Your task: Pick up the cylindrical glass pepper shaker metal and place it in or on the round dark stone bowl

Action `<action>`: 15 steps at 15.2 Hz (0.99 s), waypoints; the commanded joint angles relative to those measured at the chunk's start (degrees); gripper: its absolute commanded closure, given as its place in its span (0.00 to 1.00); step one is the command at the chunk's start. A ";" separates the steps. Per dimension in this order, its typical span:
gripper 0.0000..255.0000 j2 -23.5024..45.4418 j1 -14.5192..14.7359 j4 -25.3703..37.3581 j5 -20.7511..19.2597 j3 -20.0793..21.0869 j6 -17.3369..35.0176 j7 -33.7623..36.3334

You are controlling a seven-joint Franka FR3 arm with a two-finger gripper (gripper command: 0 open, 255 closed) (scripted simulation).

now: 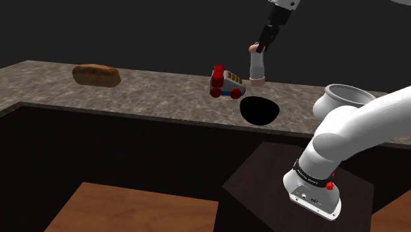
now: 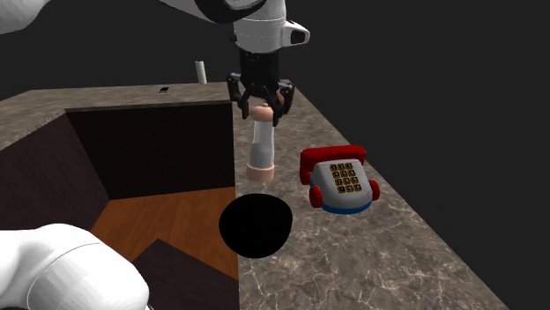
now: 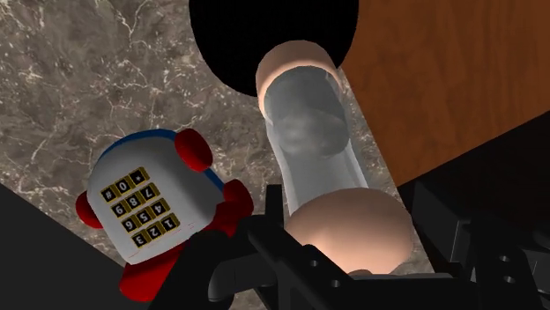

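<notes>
The pepper shaker [image 2: 261, 145] is a clear glass cylinder with pale pinkish caps at both ends. My black gripper [image 2: 261, 107] is shut on its upper cap, and the shaker hangs down, slightly tilted, apparently just above the marble counter [image 2: 353, 255]. In the shoulder view the gripper [image 1: 261, 47] clasps the shaker [image 1: 255, 66] behind the round black bowl [image 1: 258, 110]. The bowl [image 2: 256, 226] sits at the counter's edge, a short way in front of the shaker. In the wrist view the shaker [image 3: 304, 114] runs out from the gripper [image 3: 357, 233] to the bowl [image 3: 273, 35].
A toy telephone on red wheels [image 2: 339, 179] stands close beside the shaker. A bread loaf [image 1: 96, 75] lies far off at the shoulder view's left, a grey pot [image 1: 346, 99] at its right. The counter borders a sunken space with a wooden floor [image 2: 167, 211].
</notes>
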 commanded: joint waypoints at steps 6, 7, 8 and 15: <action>1.00 -10.44 -2.63 -1.74 -2.44 -0.72 -8.83 -1.42; 1.00 -10.78 -2.73 -2.74 -2.53 -0.76 -8.17 -1.50; 1.00 -11.10 -2.82 -3.73 -2.61 -0.81 -7.51 -1.57; 1.00 -13.08 -3.47 -10.39 -3.23 -1.25 -2.88 -2.14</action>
